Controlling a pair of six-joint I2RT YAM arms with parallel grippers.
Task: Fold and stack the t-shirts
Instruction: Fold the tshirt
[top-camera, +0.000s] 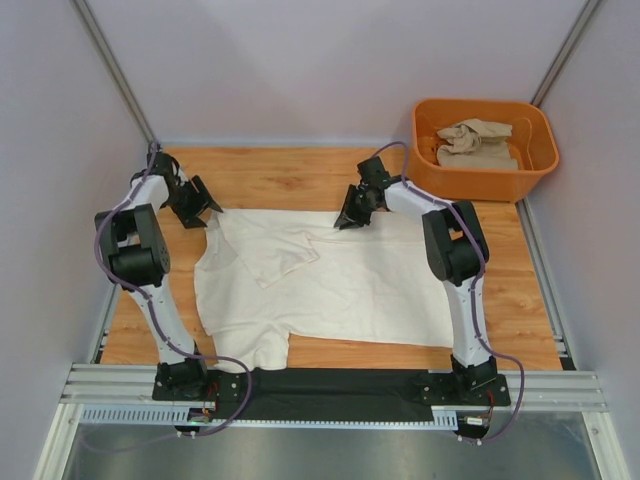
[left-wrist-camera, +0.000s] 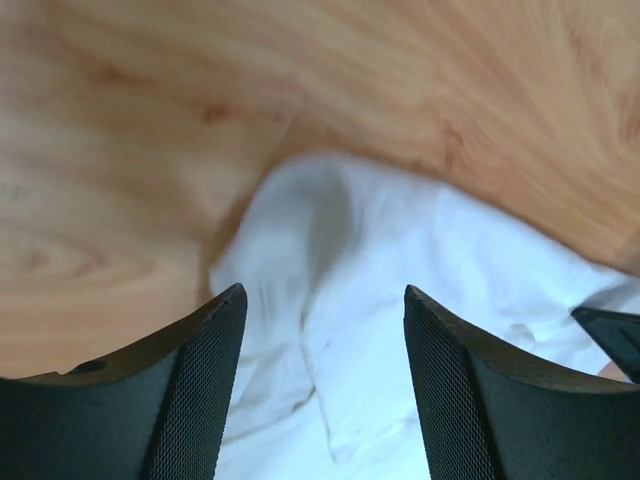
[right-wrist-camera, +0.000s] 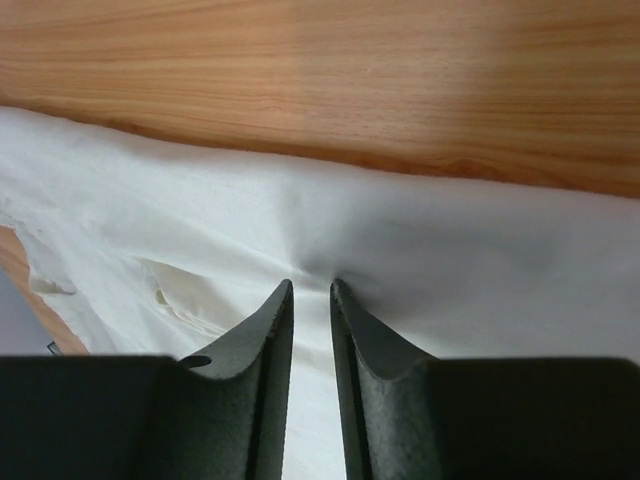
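A cream-white t-shirt (top-camera: 350, 285) lies spread flat on the wooden table (top-camera: 290, 170), with one sleeve folded in over its left part. My left gripper (top-camera: 205, 212) hangs open just over the shirt's far left corner. The left wrist view shows white cloth (left-wrist-camera: 400, 260) below the wide gap of that gripper (left-wrist-camera: 323, 290), and nothing is held. My right gripper (top-camera: 348, 220) is at the shirt's far edge, right of the middle. In the right wrist view this gripper (right-wrist-camera: 311, 284) is slightly open over the shirt (right-wrist-camera: 480, 270). A sandy beige t-shirt (top-camera: 475, 143) lies crumpled in the tub.
An orange plastic tub (top-camera: 485, 182) stands at the table's far right corner. Grey walls close in the left, back and right sides. A black mat (top-camera: 340, 392) covers the near edge between the arm bases. Bare wood shows beyond the shirt and along the right side.
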